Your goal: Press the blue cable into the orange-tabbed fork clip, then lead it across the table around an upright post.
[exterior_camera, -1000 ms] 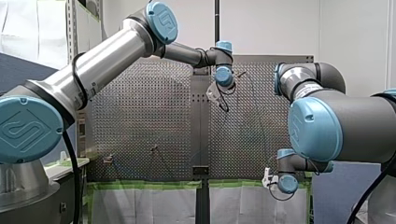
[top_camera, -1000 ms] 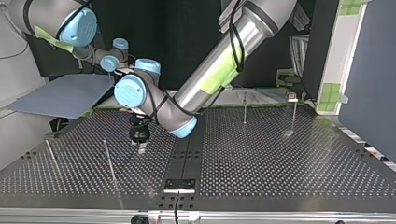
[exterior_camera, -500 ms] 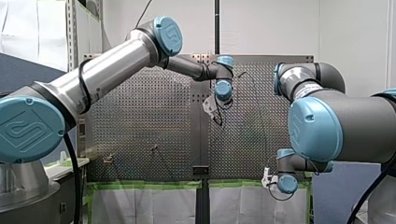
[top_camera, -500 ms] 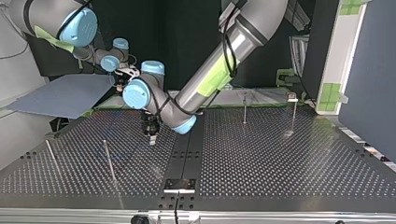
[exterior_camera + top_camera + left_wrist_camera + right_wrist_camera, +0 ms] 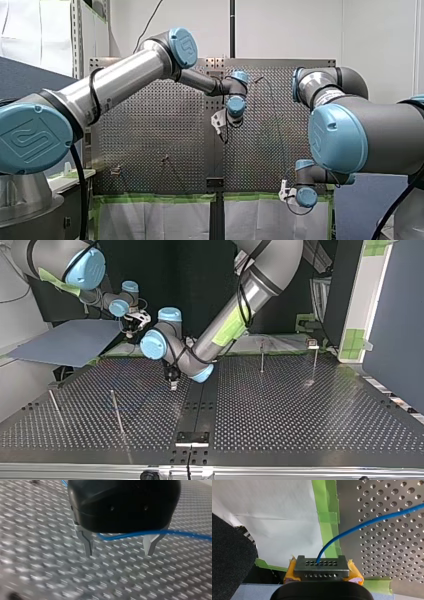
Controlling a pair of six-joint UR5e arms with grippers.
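While my left pincer (image 5: 118,553), wide around the blue cable (image 5: 180,533), slides toward bench (image 5: 300,410) centre, my right pincer (image 5: 321,565) keeps it clamped; clipping looks pending.

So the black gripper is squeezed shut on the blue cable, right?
Not quite. The black gripper, on my left arm, is open, not shut. The left wrist view shows its fingers apart, with the blue cable crossing between them unsqueezed.

The perforated metal worktop (image 5: 300,415) bears thin standing posts: two left posts (image 5: 116,410) at the top view's left, two right posts (image 5: 261,356) at its right, one perhaps topped by a clip (image 5: 312,343). A black plate (image 5: 192,437) sits mid-edge; green tape (image 5: 329,517) lines one side.
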